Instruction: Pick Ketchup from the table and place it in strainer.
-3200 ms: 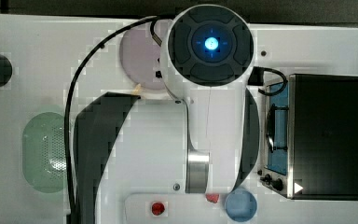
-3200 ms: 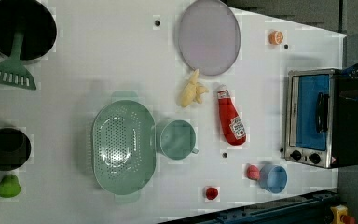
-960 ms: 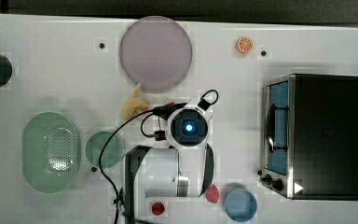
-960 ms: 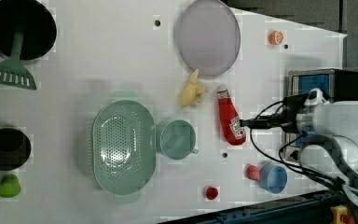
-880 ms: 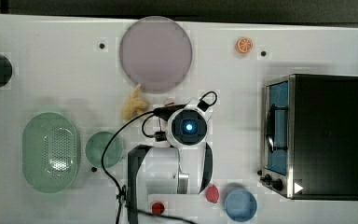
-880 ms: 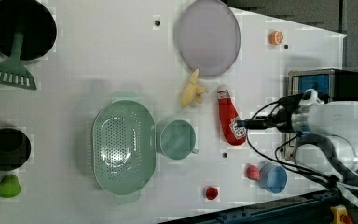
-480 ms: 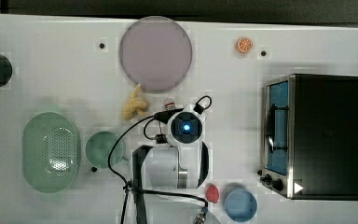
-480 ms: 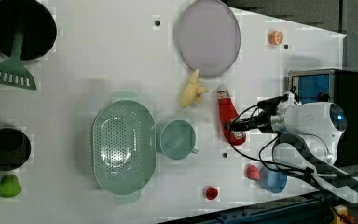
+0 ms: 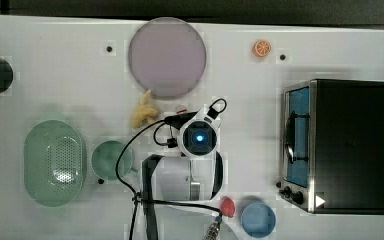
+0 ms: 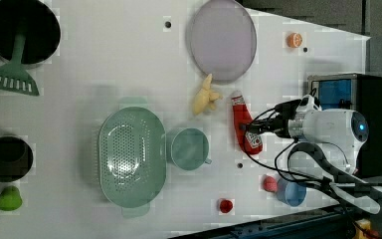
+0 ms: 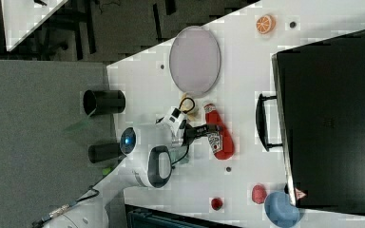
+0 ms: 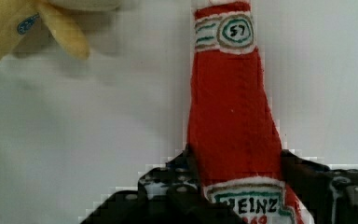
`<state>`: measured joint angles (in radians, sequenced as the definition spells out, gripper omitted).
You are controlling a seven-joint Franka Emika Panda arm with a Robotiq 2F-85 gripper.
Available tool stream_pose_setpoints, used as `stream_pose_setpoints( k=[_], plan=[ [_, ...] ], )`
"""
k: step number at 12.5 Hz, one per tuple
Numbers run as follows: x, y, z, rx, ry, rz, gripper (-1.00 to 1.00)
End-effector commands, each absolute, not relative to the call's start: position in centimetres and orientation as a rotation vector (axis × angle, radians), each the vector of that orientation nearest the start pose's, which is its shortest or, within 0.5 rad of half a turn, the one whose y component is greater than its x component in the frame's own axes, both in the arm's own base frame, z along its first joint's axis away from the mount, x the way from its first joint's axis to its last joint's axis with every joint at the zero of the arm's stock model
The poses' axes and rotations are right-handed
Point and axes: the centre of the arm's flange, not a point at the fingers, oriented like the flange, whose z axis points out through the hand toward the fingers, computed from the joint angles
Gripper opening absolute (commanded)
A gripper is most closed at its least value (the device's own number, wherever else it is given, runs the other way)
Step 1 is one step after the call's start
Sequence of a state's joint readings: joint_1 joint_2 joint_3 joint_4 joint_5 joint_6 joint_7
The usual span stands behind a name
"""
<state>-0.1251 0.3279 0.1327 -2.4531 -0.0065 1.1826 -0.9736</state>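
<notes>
Wrist view shows the gripper (image 12: 235, 186) with a finger on each side of the ketchup (image 12: 233, 116), clasping its labelled body as it lies on the white table (image 12: 98, 140). Left view adds the strainer (image 10: 132, 157), left of centre, beside a green mug (image 10: 189, 148). Half a second earlier the arm sat in almost the same place. A toaster oven (image 10: 350, 94) stands beyond.

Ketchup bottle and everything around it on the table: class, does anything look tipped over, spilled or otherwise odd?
The ketchup lies flat on its side on the white table, not standing, with the hand straddling its label end. Nothing looks spilled or broken, and the strainer sits upright beside the green mug.
</notes>
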Motion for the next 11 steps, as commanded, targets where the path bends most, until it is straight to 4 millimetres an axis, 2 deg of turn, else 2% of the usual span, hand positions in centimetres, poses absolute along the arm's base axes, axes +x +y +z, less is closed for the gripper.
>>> stream_pose_setpoints(
  k=[1, 2, 4, 6, 9, 11],
  plan=[
    [48.8, 0.6, 17.2, -3.081, -0.335, -0.021, 0.20],
    [49.4, 0.5, 18.3, -3.086, -0.336, -0.054, 0.20],
    [50.4, 0.5, 22.0, -3.098, -0.341, -0.112, 0.20],
    [51.2, 0.8, 27.1, -3.109, -0.357, -0.112, 0.20],
    [51.6, 2.1, 35.5, -3.121, -0.385, 0.007, 0.20],
    [51.5, 3.4, 40.4, -3.123, -0.394, 0.096, 0.20]
  ],
)
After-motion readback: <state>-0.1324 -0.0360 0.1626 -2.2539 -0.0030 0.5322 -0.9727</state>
